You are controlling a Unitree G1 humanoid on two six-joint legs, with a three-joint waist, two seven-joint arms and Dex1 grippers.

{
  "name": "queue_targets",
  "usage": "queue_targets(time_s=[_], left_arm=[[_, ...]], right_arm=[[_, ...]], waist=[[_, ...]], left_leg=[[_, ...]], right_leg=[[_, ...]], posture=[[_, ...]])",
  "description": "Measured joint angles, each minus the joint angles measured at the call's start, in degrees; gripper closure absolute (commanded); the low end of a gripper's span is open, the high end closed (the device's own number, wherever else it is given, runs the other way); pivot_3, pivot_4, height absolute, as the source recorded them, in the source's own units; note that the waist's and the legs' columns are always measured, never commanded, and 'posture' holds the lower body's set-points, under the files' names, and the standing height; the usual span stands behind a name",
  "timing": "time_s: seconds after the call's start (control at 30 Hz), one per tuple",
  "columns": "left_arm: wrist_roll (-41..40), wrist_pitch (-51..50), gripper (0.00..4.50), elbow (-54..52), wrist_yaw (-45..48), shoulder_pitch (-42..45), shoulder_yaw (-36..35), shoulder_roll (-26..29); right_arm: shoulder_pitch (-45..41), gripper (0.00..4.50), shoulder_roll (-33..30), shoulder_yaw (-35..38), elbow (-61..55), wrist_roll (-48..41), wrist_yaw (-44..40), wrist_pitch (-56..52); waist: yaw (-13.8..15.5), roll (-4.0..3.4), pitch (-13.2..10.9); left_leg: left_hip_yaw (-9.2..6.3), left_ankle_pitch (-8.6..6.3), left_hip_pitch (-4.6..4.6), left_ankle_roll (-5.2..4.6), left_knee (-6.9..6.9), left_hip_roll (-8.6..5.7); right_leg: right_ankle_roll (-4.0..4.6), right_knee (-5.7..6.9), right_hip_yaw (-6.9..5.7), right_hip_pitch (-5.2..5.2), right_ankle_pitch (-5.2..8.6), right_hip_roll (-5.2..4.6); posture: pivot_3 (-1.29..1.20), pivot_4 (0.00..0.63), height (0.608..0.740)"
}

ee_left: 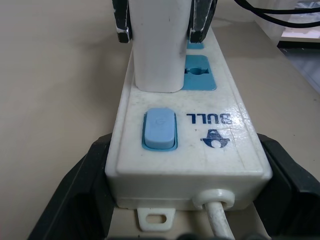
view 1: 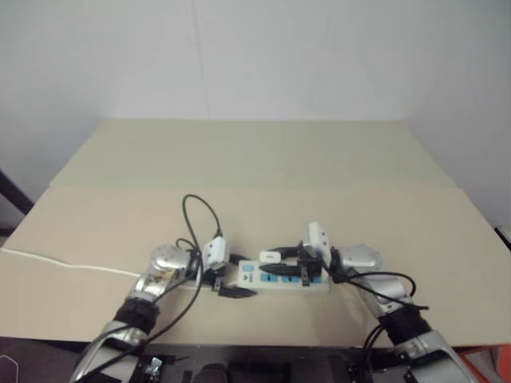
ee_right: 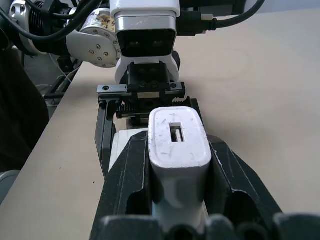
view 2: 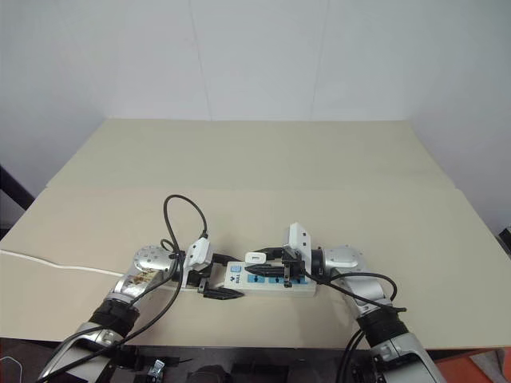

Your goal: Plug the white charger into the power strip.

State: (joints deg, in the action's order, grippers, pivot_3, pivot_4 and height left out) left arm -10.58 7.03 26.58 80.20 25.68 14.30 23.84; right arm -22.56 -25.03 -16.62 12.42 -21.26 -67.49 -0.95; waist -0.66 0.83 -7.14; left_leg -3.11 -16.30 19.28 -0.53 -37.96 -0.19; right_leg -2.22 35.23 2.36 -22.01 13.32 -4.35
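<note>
Left gripper [ee_left: 165, 190] clamps the switch end of the strip [ee_left: 200, 150] — fingers wide, one on each side — on the table [view 1: 255, 159]. Right gripper [ee_right: 177, 165] squeezes the charger [ee_right: 177, 145], upright over the socket nearest the switch, base touching the strip; seating depth unclear.

Looks like a lab or robot test cell, not a home. Plain beige counter [view 1: 255, 159] set against bare white walls [view 1: 255, 56], no decoration or furnishing. Counter surface in two joined panels, seam running across. Lone test article laid out near the front edge: white power strip [view 2: 271, 283] with thin white cord [view 1: 64, 264] trailing off the left side. Exposed black cabling [view 1: 200, 215] looping over the counter. Dark floor past the counter's left edge.
</note>
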Motion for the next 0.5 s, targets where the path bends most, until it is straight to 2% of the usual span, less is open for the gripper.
queue_targets(time_s=[0.5], left_arm=[[-0.1, 0.0, 1.19, 0.0, -0.1, 0.0, 0.0, 0.1]], right_arm=[[0.3, 3.41, -0.3, -0.6, 0.1, 0.0, 0.6, 1.9]], waist=[[0.0, 0.00, 0.0]], left_leg=[[-0.01, 0.00, 0.00, 0.00, 0.01, 0.00]], right_leg=[[0.00, -0.01, 0.01, -0.01, 0.00, 0.00]], posture=[[0.00, 0.150, 0.740]])
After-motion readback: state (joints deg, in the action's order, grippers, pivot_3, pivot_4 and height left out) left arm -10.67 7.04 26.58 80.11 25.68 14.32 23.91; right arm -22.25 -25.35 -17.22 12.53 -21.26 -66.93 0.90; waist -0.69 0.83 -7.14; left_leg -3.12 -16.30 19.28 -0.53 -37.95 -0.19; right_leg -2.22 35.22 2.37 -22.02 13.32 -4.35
